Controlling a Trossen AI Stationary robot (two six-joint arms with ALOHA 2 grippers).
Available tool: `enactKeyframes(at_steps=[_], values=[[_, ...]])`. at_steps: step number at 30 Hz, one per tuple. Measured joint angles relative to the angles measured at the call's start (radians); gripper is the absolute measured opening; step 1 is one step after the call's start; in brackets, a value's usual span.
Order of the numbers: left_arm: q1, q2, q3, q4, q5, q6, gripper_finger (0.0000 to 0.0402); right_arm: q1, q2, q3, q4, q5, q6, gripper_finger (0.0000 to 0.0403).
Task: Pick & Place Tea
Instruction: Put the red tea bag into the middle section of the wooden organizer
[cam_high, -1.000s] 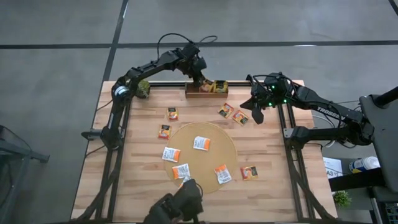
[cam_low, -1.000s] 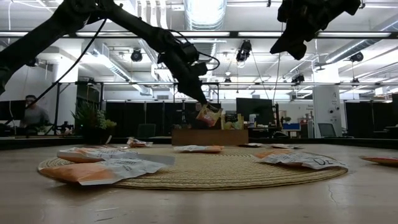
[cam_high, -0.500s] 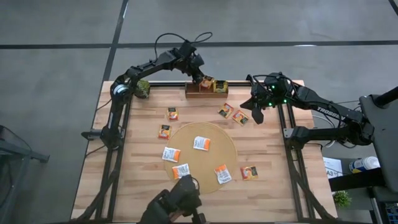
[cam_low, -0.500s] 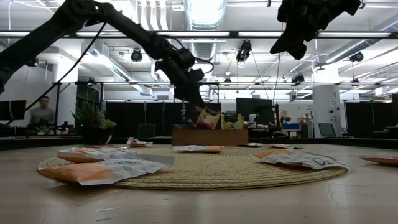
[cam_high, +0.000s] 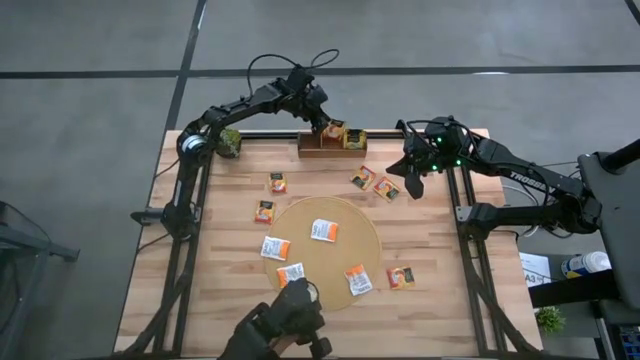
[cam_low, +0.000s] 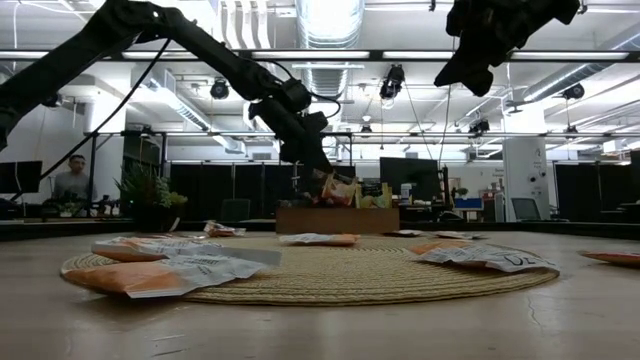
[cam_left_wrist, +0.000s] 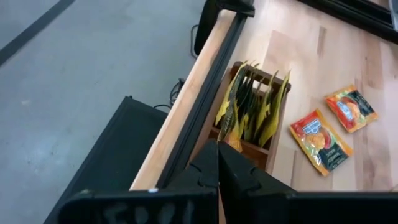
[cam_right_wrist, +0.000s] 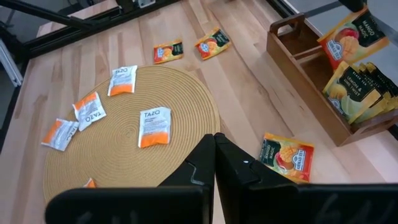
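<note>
Your left gripper (cam_high: 326, 126) pinched an orange sachet (cam_right_wrist: 352, 34) upright, directly over the wooden tray (cam_high: 312, 148) at the far edge; right gripper (cam_high: 413, 187) hung pressed together, empty.

Bright, even light falls from the ceiling strips (cam_low: 330, 20) overhead, which glare white and wash out the roof around them. Beneath them the arms read as near-black silhouettes. The round mat (cam_low: 330, 275) is fairly sharp at its middle, but the sachets (cam_low: 160, 272) at its near edge go soft. Shadows on the table (cam_high: 220, 300) are faint and short.
</note>
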Motion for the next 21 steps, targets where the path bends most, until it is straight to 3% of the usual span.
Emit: enactKeyframes(at_steps=[21], values=[[0.007,-0.015,-0.001,0.02,-0.004,-0.017,0.0,0.0,0.0,0.0,0.002,0.0,0.007,0.0009]])
